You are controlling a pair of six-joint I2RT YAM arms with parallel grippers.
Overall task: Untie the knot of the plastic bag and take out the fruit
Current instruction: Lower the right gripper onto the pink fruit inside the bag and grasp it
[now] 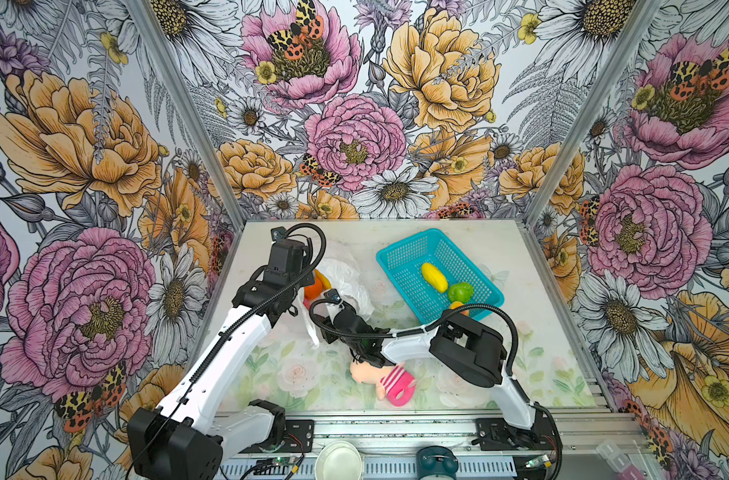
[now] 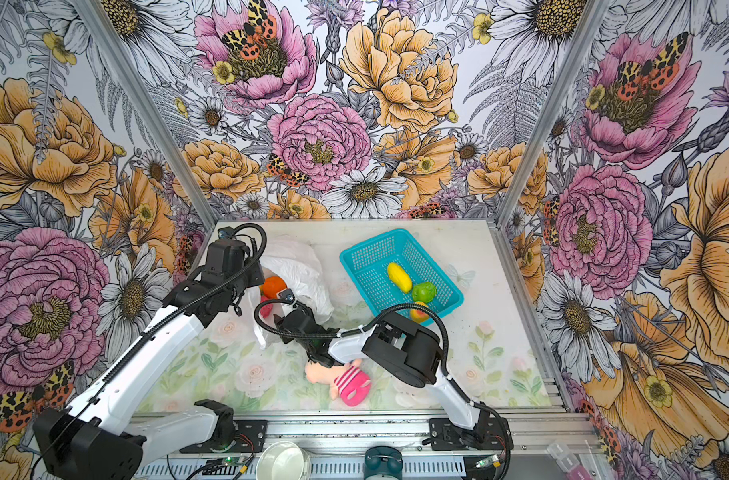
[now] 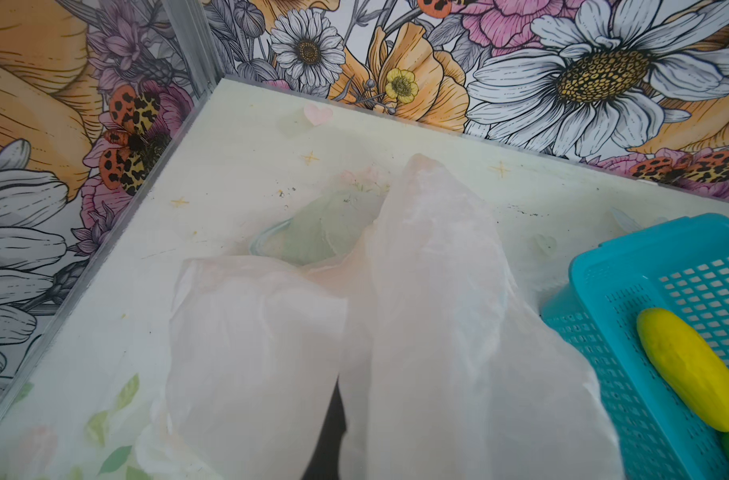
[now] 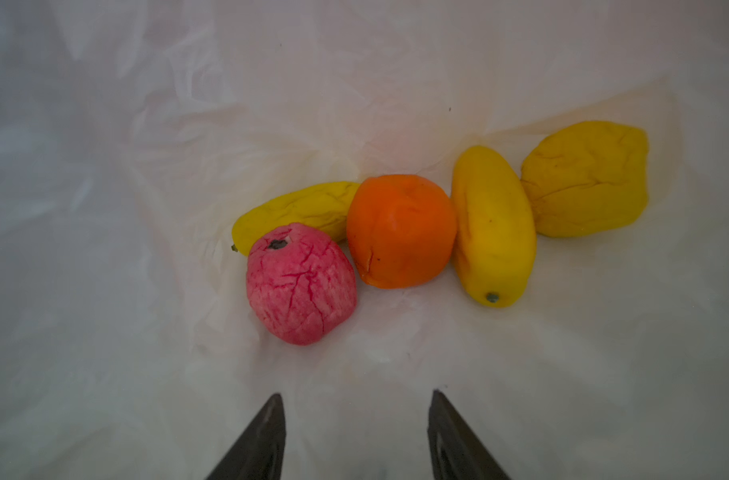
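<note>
The thin translucent white plastic bag (image 1: 346, 282) lies open at the rear left of the floral-printed surface (image 1: 541, 345), beside the teal mesh basket (image 1: 404, 243). Left claw (image 3: 333, 419): closed on the bag film. Right claw (image 4: 356, 419): open and empty, inside the bag, near the wrinkled pink-red toy fruit (image 4: 301, 284) and the round orange toy fruit (image 4: 401, 231).

Enclosed on three sides of the pale, rose-printed tabletop (image 1: 541, 299) by walls (image 1: 354, 124) papered in large pink, orange and white blooms with spotted moths. Joined behind the tabletop by aluminium corner posts (image 1: 186, 108). Edged along the tabletop's near side by a slotted metal rail (image 1: 396, 428). Lit evenly.
</note>
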